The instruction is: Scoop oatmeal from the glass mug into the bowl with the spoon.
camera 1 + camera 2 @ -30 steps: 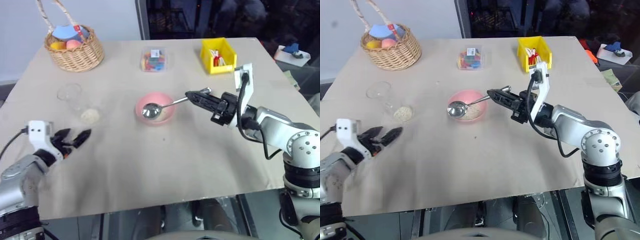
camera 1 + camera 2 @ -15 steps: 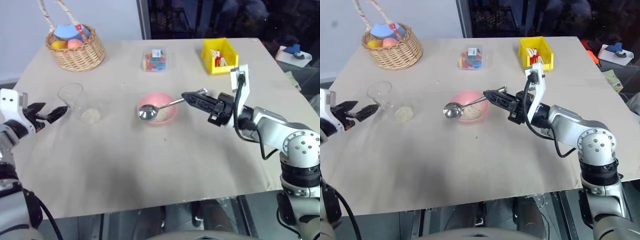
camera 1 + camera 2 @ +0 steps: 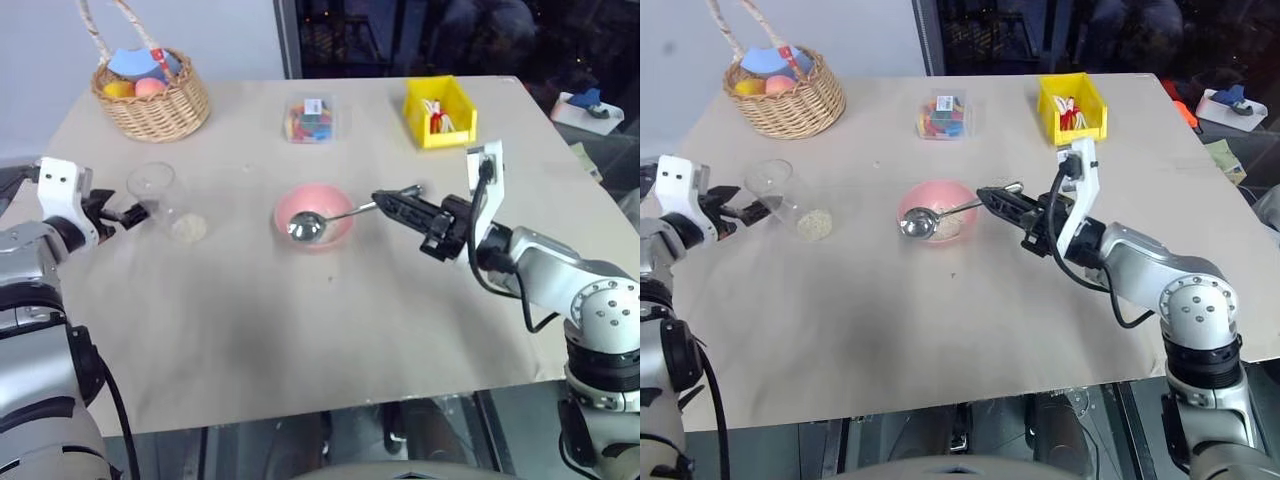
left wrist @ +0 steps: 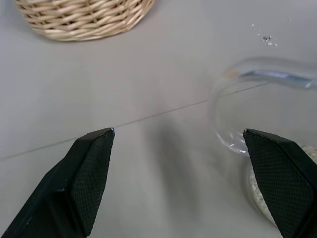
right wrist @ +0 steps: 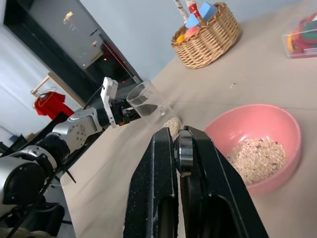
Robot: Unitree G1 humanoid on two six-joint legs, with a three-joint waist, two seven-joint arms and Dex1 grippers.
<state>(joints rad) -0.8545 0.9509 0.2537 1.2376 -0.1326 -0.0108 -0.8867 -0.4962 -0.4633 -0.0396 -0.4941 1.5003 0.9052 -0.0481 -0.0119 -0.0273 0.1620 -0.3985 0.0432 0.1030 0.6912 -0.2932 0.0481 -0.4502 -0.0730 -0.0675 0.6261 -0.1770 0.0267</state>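
Left eye view showed that the left gripper [image 3: 128, 213], jaws wide and empty, had swung up from the table's near-left edge to the glass mug [image 3: 156, 192], ready to steady it, while the right gripper [image 3: 385, 198] stayed clamped on the spoon [image 3: 306, 226] over the bowl [image 3: 338, 200].

Silver-grey arms, black cables, white wrist blocks, black textured jaws.

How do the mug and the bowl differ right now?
The glass mug is clear and tall; the bowl is pink, opaque and shallow. The mug looks tilted, with a small heap of oatmeal inside at its base; the bowl sits flat with oatmeal inside. The spoon hangs over the bowl, not the mug. Both rest on the same table.
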